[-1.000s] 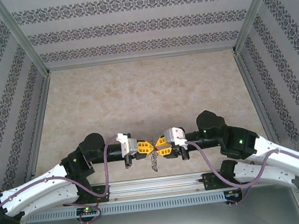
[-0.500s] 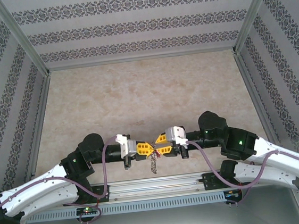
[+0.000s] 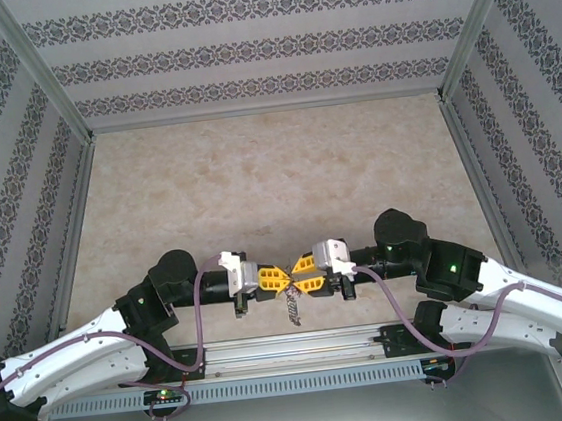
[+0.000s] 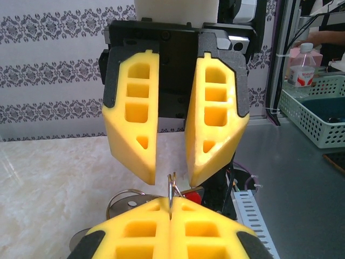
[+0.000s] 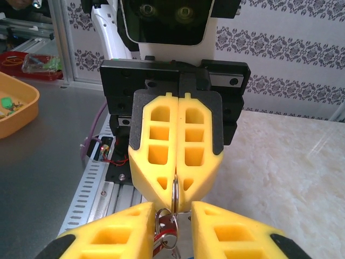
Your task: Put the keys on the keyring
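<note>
Left wrist camera: the left claw [image 4: 170,209] is pressed shut on the thin keyring [image 4: 171,186], held above the table [image 4: 48,172].
The right claw [image 4: 172,177] faces it with fingers apart, gripping nothing, the ring in its gap. I judge that the threading step is in hand. Next, the right claw must close on the ring. The hanging bunch crowds the gap. The basket [image 4: 318,113] and orange tray [image 5: 16,108] are well apart.

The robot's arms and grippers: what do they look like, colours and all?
The left arm and right arm have white shells, black joints with green lights, and looping mauve cables. The left gripper and right gripper have wedge-shaped yellow fingers with cut-out windows, on black mounts.
</note>
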`<act>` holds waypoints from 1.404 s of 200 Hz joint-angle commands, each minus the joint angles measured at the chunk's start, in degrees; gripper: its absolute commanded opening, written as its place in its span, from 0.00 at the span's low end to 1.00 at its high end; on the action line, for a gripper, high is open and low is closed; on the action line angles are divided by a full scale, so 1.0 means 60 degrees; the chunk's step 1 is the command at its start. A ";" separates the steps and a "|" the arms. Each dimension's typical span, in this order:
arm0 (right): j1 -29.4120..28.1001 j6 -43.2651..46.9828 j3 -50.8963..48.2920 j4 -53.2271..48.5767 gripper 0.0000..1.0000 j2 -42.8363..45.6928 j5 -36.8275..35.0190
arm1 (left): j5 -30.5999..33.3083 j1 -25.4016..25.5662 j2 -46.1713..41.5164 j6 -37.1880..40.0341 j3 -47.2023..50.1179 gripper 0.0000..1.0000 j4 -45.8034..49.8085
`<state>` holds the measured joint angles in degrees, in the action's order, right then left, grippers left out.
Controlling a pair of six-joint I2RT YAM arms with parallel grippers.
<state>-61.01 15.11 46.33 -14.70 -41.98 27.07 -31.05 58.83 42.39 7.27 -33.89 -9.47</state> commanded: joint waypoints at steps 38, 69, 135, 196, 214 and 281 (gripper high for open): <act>-0.0106 0.0052 -0.0133 0.0188 0.15 -0.0306 0.0076 | 0.0006 0.0068 0.0034 0.0173 -0.0372 0.00 -0.0388; -0.0114 0.0220 -0.0133 0.0089 0.00 -0.0286 -0.0132 | 0.0127 0.0068 0.0039 0.0195 -0.0432 0.00 -0.0189; -0.0113 0.0750 0.0555 -0.1286 0.00 -0.0699 -0.2429 | 0.2343 0.0096 0.0804 0.0786 -0.2476 0.26 0.4102; -0.0078 0.0836 0.0964 -0.1591 0.00 -0.1466 -0.2362 | 0.2692 0.0255 0.1852 0.1081 -0.3316 0.28 0.5339; -0.0028 0.0826 0.0978 -0.1606 0.00 -0.1544 -0.2346 | 0.2733 0.0295 0.1985 0.1093 -0.3339 0.28 0.5428; 0.0219 0.0851 0.0874 -0.1579 0.00 -0.1675 -0.1816 | 0.2736 0.0316 0.2313 0.1066 -0.3427 0.24 0.5876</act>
<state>-60.42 19.73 50.13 -25.50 -51.81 14.35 -14.90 60.01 55.09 12.40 -52.53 22.65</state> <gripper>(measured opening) 0.062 0.247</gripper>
